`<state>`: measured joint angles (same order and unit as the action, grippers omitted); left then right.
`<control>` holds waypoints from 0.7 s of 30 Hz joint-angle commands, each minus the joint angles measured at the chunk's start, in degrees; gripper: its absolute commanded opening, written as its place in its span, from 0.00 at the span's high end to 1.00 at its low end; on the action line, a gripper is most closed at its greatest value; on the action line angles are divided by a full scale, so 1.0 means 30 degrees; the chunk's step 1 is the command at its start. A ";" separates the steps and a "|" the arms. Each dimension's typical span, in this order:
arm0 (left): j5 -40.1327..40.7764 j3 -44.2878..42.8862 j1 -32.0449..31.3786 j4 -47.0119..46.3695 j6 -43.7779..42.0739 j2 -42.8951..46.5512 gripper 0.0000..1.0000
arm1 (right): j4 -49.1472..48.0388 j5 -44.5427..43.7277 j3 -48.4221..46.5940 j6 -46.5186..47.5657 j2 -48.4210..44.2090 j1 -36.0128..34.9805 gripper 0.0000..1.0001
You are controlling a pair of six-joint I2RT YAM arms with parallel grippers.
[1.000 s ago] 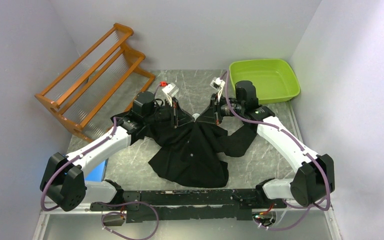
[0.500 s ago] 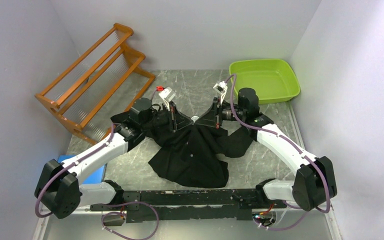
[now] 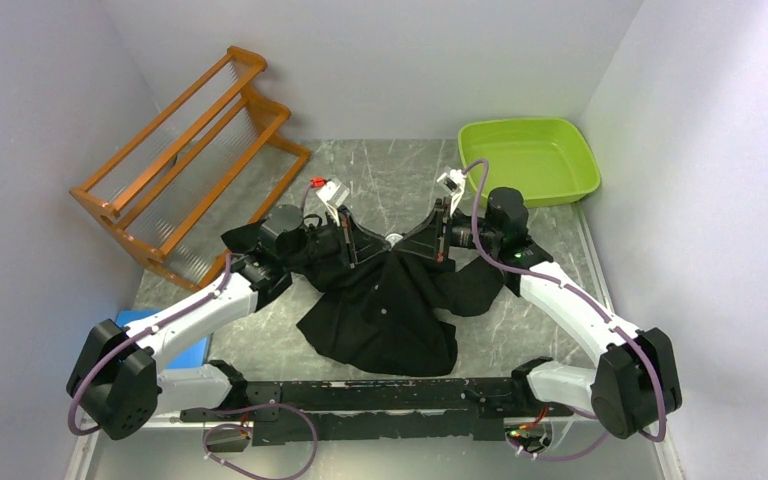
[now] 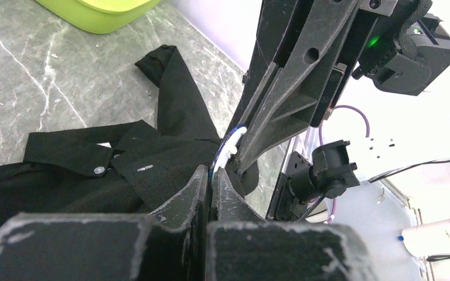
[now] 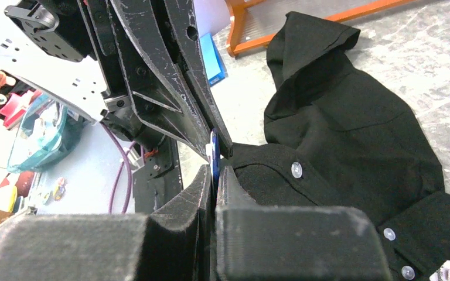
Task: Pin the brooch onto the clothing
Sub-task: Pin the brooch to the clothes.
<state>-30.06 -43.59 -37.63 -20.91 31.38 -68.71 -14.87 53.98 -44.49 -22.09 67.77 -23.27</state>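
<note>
- Starting at the near edge, the black shirt [image 3: 390,320] lies crumpled on the grey table [image 3: 520,330]. Its hem is toward the arm bases and its button line runs away from them, up the middle.
- Farther in, the cloth rises to a peak where the two arms meet tip to tip, so neither arm is nearer to the work than the other.
- The left gripper [image 4: 211,181] is clenched, its jaws pressed together. The brooch [image 4: 228,149], a thin white-and-blue piece seen edge-on, appears to run from between its tips up to the other gripper's fingers.
- The right gripper [image 5: 214,175] is likewise clamped, with a blue sliver of the brooch showing between its jaws. My judgement is that both grip the brooch, one on each side.
- The brooch's long axis follows the line of the fingers, and the shirt front lies just beside and below it, by the pale buttons [image 5: 296,170].
- Whether the fingers also pinch cloth I cannot tell, nor is the pin itself visible.
- The coming move likely turns on this one thing: the fabric lies under the brooch and toward the bases, so the pin must go that way.
- Beyond the grippers lies bare table.
- Farthest back stand a green tub [image 3: 527,160] on the right and a wooden rack [image 3: 190,150] on the left, both well apart from the shirt's middle.
</note>
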 commanded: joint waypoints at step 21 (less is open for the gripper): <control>0.2264 0.0879 -0.0312 0.0463 0.2043 0.1077 0.97 | -0.9141 -0.0662 0.2661 -0.1164 -0.2401 0.0693 1.00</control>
<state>-25.58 -42.33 -39.46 -22.46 35.90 -66.52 -30.57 53.95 -36.62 -25.52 63.40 -23.03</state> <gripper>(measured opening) 0.039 0.033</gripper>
